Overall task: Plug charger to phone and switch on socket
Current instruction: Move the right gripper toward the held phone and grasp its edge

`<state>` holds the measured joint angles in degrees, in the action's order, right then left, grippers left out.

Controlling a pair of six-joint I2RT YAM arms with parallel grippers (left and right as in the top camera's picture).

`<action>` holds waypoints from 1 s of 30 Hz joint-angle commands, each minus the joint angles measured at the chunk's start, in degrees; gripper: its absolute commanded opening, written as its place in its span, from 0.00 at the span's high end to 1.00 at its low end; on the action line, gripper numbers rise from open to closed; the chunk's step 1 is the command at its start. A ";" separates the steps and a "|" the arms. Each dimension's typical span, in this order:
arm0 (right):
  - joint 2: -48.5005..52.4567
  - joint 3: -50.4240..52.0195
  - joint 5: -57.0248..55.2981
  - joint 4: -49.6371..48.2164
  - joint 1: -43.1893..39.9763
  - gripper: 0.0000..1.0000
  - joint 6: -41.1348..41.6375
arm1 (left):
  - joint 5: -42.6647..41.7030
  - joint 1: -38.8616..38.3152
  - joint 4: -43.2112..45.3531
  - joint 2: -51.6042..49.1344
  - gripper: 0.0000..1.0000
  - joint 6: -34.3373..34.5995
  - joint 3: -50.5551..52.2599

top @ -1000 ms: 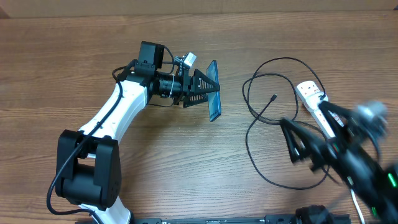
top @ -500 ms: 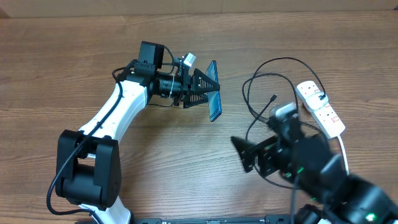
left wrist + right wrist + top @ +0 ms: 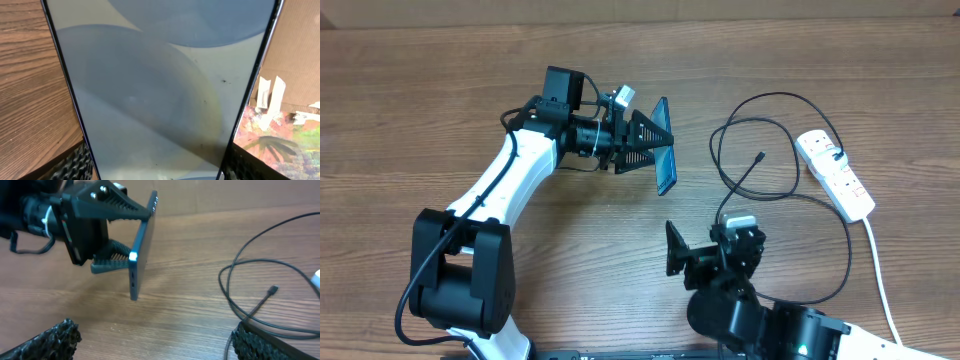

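My left gripper [image 3: 645, 140] is shut on the phone [image 3: 665, 160] and holds it on edge above the table's middle. In the left wrist view the pale screen [image 3: 160, 90] fills the frame between the fingers. The right wrist view shows the phone [image 3: 141, 245] edge-on in the left gripper [image 3: 107, 225]. The black charger [image 3: 745, 205] lies in loose loops to the right, its connector tip [image 3: 761, 156] free on the wood; the tip [image 3: 272, 290] also shows in the right wrist view. The white socket [image 3: 835, 175] lies at far right. My right gripper [image 3: 710, 250] is open and empty, in front of the phone, left of the loops.
The socket's white cord [image 3: 880, 275] runs toward the front right edge. A cardboard wall [image 3: 720, 8] stands along the back. Cardboard with tape strips [image 3: 270, 92] and a colourful picture [image 3: 280, 135] show right of the phone in the left wrist view.
My right arm has swung left from beside the socket to the front centre, below the phone. The left arm and the phone have not moved.
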<state>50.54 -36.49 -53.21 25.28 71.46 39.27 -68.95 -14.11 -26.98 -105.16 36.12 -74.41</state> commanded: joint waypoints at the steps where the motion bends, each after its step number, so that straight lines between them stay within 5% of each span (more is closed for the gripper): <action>1: 3.10 0.11 5.22 -5.38 -2.25 0.00 -1.09 | -2.47 0.28 0.24 1.79 0.41 0.33 -1.51; 11: 19.32 0.11 3.82 -21.84 -4.39 0.05 -9.57 | -2.47 0.35 0.24 1.79 0.42 6.38 -1.51; 19: 20.85 0.11 3.76 -25.09 -8.66 0.05 -9.60 | -2.91 0.35 0.22 1.79 0.42 6.80 -1.51; 30: 20.85 0.11 19.54 -31.21 -17.00 0.08 -15.78 | -2.89 0.35 0.22 1.79 0.41 6.78 -1.51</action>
<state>71.44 -36.40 -37.39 -5.26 55.96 25.82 -68.97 -14.11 -27.00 -105.16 42.11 -74.41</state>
